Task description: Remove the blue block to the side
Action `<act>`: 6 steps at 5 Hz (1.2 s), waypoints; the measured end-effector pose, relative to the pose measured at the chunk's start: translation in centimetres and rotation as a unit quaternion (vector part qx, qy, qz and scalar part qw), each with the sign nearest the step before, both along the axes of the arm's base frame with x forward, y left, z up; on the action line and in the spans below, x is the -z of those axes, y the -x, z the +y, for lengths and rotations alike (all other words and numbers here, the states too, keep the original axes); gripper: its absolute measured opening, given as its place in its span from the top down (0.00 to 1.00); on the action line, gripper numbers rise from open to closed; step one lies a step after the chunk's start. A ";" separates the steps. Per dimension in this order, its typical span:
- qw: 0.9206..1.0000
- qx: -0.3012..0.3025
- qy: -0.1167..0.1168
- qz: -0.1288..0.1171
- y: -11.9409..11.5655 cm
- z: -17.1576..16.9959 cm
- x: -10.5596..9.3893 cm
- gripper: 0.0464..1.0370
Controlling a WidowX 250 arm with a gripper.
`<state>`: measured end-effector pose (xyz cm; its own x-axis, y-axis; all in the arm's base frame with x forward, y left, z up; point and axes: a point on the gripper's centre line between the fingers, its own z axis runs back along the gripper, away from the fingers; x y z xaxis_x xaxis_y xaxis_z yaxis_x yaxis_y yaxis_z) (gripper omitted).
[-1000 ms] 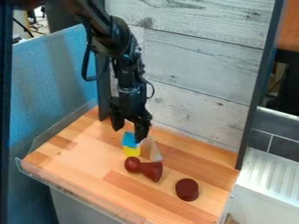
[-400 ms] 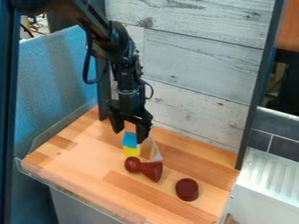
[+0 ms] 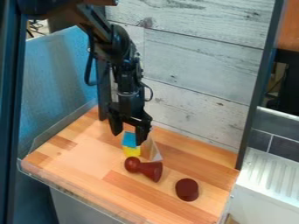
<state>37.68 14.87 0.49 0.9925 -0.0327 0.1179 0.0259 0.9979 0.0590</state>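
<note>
Dark red cyl. [image 3: 187,190] on bench [image 3: 70,159], nearest, well in front of blue block [image 3: 130,139]. Red peg [image 3: 149,169] lies btwn. Yellow block [image 3: 131,151] directly under blue block; pale wedge [image 3: 154,151] just beside. Fingers [image 3: 142,134] spread wide abt. blue block's top, contact unclear. Plank wall [image 3: 192,65] behind blue block.

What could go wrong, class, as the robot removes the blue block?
The blue block sits on the yellow block, so a low grip might drag both. The open gripper hangs near the pale triangular piece and could bump it. A dropped block might hit the red pawn-shaped piece lying in front.
</note>
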 end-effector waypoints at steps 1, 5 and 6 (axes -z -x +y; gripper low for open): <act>1.000 -0.007 0.003 0.014 -0.1 0.1 0.8 0.04; 0.998 -0.021 0.021 0.055 -0.7 0.8 2.0 0.45; 0.998 -0.005 0.035 0.056 -0.4 0.3 2.0 0.45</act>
<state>38.10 15.19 -1.52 0.9998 -0.0188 0.0071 0.0189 0.9997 -0.0126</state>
